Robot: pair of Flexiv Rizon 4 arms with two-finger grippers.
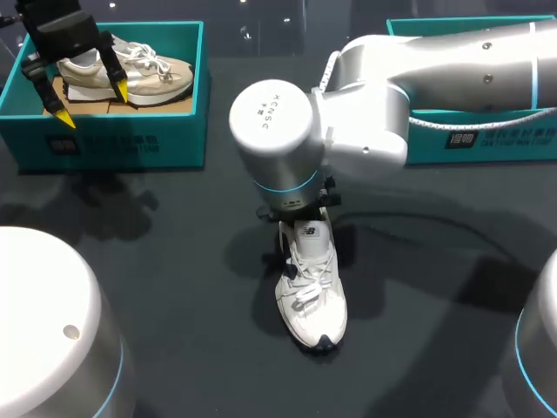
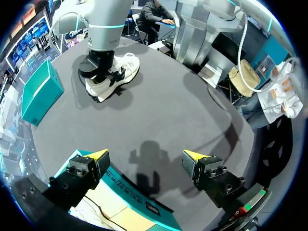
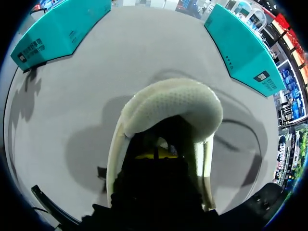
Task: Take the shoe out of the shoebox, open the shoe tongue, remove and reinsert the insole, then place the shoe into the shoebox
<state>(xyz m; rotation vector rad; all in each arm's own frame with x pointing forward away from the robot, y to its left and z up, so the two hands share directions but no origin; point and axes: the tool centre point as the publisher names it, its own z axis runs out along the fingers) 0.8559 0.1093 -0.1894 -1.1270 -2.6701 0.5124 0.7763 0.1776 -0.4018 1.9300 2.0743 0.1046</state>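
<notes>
My right gripper is buried in the white shoe, its jaws shut, looks light and squishy so I'd pinch the heel.

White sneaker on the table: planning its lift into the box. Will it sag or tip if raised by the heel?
The white sneaker probably holds its shape: thick sole, padded upper. Likely light, yet toe-heavy from the heel, so it may tilt. Loose laces could snag.

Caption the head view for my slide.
Right gripper inside white shoe on table; left gripper open above beige shoe in teal shoebox.
</notes>
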